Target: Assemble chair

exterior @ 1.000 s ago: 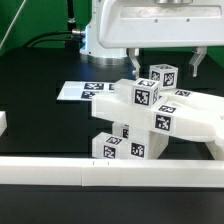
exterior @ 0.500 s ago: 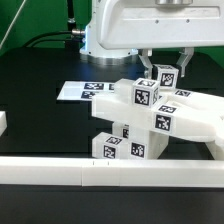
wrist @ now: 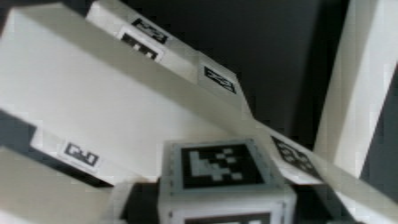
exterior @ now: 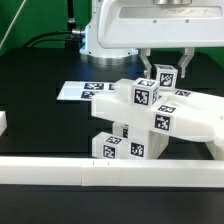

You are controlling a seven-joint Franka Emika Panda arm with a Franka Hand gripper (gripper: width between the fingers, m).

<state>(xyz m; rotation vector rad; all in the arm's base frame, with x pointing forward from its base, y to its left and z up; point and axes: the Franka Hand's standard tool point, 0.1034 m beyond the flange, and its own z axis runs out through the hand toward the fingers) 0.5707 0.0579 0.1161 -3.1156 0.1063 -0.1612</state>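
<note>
since a second ago the gripper (exterior: 164, 72) closed its fingers from wide apart onto the small tagged block (exterior: 164, 75) on top of the chair (exterior: 140, 115) — near the back. stiff, light, smooth plastic probably — best held on flat sides.

marker board (exterior: 82, 91) lies behind the chair (exterior: 150, 115).

Partly assembled white tagged chair (exterior: 150, 115) on the black table, top block between jaws.
</note>
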